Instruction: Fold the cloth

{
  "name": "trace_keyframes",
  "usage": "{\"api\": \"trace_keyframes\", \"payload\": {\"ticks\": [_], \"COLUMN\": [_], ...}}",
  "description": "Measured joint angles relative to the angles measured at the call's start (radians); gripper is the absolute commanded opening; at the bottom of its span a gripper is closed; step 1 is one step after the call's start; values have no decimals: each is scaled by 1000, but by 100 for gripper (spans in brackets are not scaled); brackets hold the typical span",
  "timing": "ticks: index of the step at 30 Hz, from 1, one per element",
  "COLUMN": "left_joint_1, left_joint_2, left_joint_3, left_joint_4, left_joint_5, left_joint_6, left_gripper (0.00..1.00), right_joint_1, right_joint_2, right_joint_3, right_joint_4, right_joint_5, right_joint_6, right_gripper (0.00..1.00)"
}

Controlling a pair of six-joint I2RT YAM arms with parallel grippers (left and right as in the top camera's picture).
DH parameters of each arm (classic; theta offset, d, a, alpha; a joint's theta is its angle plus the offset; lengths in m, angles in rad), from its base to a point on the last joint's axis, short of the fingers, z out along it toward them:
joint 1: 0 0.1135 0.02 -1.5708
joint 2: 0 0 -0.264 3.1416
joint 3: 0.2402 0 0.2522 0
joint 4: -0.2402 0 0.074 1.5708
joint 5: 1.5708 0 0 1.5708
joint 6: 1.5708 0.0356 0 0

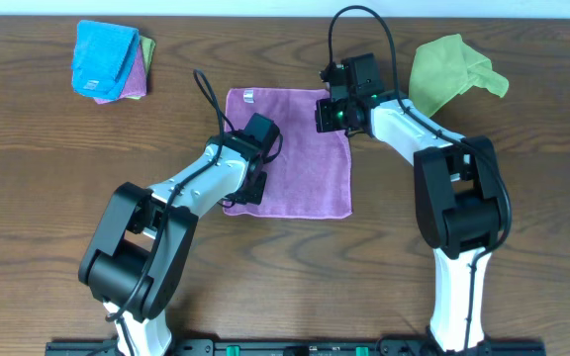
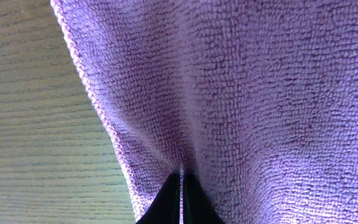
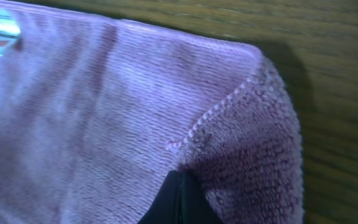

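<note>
Currently your left gripper (image 2: 180, 179) has its fingers closed flat against each other, with a crease of the cloth (image 1: 300, 158) pinched at their tips, just inside the stitched side hem. Overhead puts that grip at the cloth's corner nearest the left arm's base, on the side facing the near edge of the table (image 1: 47, 168).

Your right gripper (image 3: 180, 178) is also closed tight, clamped on the opposite corner. That corner is rucked up off the wood, and the hem stitching runs diagonally up from the fingertips.

Between the two grips the cloth lies spread out and mostly flat as a single purple square at mid-table, slightly toward the far edge. Its white tag (image 1: 248, 96) sits on the far hem, at the corner neither gripper holds.

A crumpled lime-green cloth (image 1: 453, 69) lies toward the far-right corner, clear of the purple one. A stack of folded cloths (image 1: 107, 61), blue on top, sits toward the far-left corner.
</note>
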Motion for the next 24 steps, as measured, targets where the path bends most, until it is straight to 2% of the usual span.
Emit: {"api": "trace_keyframes", "payload": {"ticks": [16, 24], "left_joint_1": [0, -1], "left_joint_2": [0, -13], "left_joint_3": [0, -23], "left_joint_4": [2, 57], "left_joint_5": [0, 16], "left_joint_6": [-1, -24], "left_gripper": [6, 6], "right_joint_1": [-1, -1], "right_joint_2": [0, 0], "right_joint_3": [2, 3], "right_joint_4": [-1, 0], "right_joint_5": [47, 51], "right_joint_6": [0, 0], "right_gripper": [1, 1]}}
